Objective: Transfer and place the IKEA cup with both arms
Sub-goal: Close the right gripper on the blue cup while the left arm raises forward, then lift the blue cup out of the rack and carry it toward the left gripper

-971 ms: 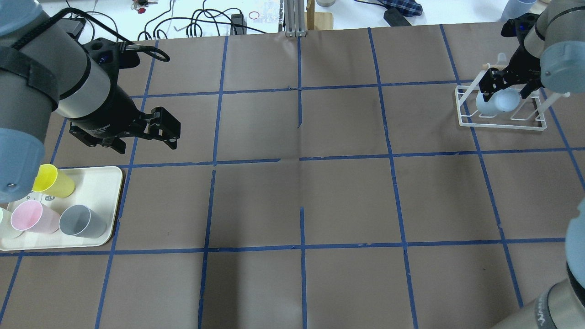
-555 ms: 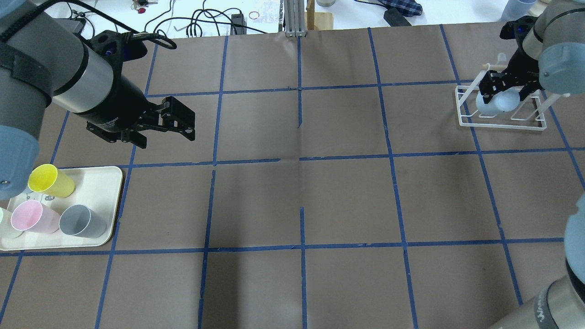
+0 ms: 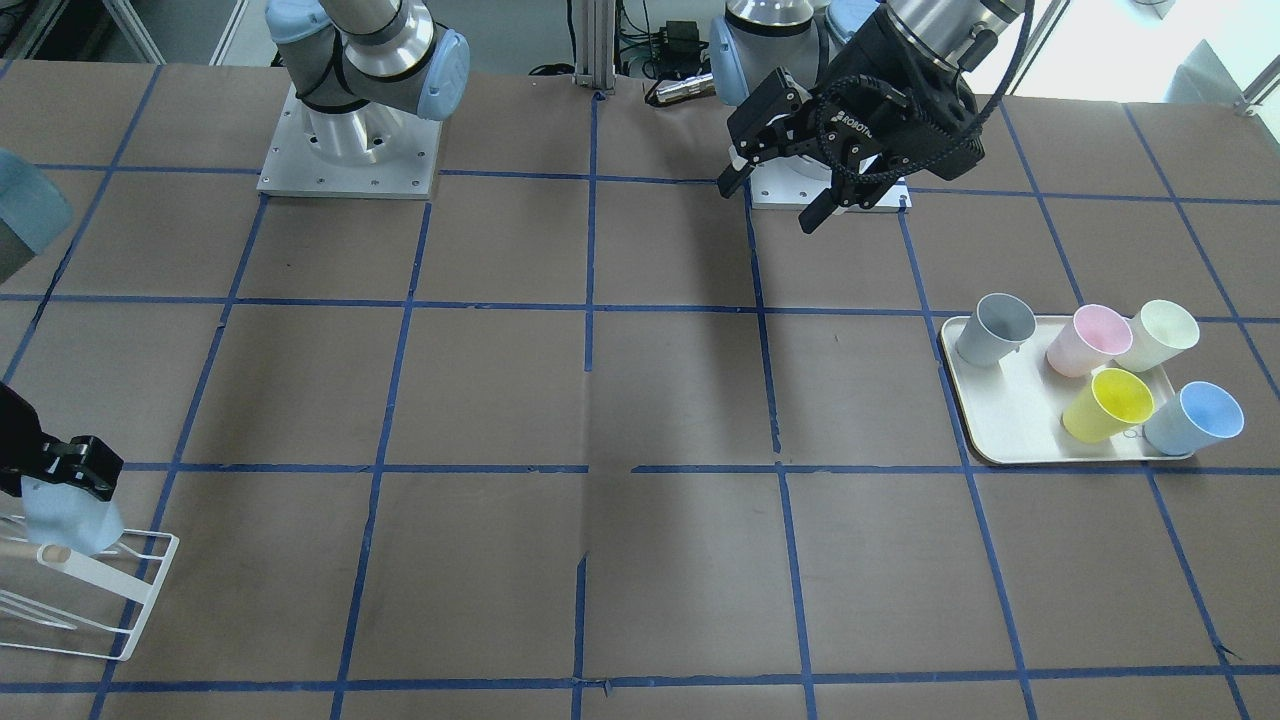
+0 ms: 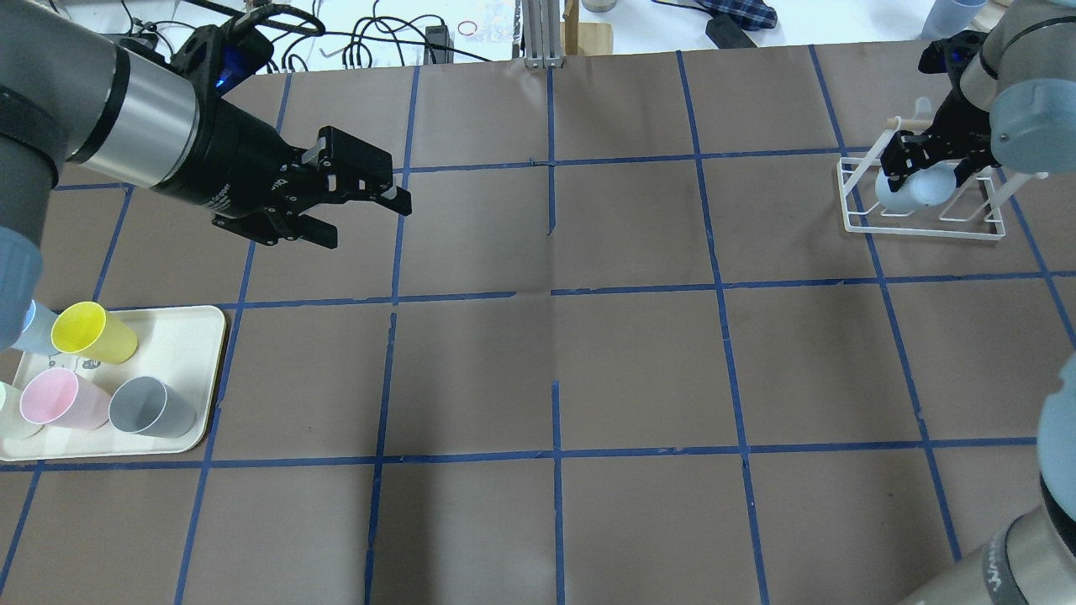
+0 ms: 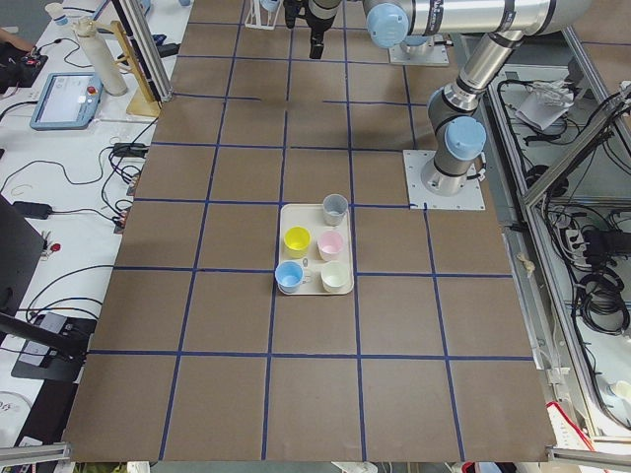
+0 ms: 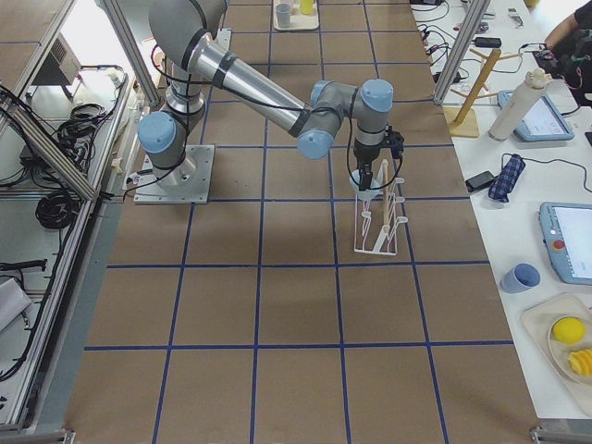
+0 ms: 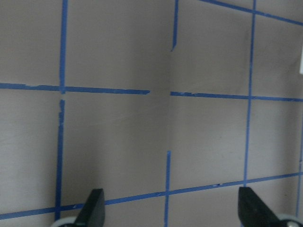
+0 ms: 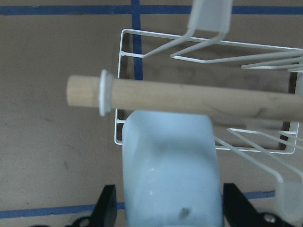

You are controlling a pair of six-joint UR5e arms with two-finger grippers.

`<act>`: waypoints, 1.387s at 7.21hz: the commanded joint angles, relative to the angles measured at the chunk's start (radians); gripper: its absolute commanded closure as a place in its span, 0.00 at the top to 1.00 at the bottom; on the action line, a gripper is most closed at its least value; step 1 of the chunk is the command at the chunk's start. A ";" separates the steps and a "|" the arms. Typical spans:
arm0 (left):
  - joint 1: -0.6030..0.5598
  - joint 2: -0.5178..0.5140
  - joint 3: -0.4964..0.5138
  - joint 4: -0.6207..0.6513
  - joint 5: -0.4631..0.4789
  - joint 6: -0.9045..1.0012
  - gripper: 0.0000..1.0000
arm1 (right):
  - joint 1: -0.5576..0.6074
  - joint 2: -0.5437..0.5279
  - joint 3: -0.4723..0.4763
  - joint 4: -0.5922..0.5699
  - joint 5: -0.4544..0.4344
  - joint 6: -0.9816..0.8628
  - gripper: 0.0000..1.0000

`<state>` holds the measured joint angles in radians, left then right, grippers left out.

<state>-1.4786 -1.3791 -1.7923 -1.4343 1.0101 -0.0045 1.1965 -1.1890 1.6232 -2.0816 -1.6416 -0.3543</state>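
The IKEA cup (image 4: 912, 189) is pale blue and sits between my right gripper's (image 4: 929, 172) fingers at the white wire rack (image 4: 925, 227), far right of the table. In the right wrist view the cup (image 8: 170, 161) fills the gap between the fingers (image 8: 106, 205), just under the rack's wooden dowel (image 8: 189, 97). It also shows in the front view (image 3: 70, 520), tilted over the rack (image 3: 100, 640). My left gripper (image 4: 366, 223) is open and empty, raised above the table's left half; the left wrist view (image 7: 170, 208) shows only bare table.
A cream tray (image 4: 189, 336) at the near left holds a yellow cup (image 4: 92, 334), a pink cup (image 4: 59, 399), a grey cup (image 4: 151, 407), a whitish cup (image 3: 1160, 335) and a second blue cup (image 3: 1195, 418). Blue tape lines grid the brown table.
My left arm has swung away from the tray, farther out and toward the table's middle, its gripper still open. My right gripper and the cup have barely moved at the rack.
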 commanded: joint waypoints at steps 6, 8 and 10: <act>0.151 -0.015 -0.050 -0.217 -0.521 -0.017 1.00 | 0.000 -0.073 -0.051 0.087 0.000 -0.005 0.48; 0.146 -0.023 -0.096 -0.221 -0.642 -0.012 1.00 | 0.000 -0.156 -0.062 0.193 -0.001 -0.005 0.48; 0.127 0.000 -0.133 -0.216 -0.712 -0.002 1.00 | 0.002 -0.198 -0.060 0.303 0.015 -0.005 0.48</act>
<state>-1.3409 -1.3871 -1.9071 -1.6521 0.3384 -0.0145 1.1969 -1.3621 1.5635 -1.8433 -1.6361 -0.3603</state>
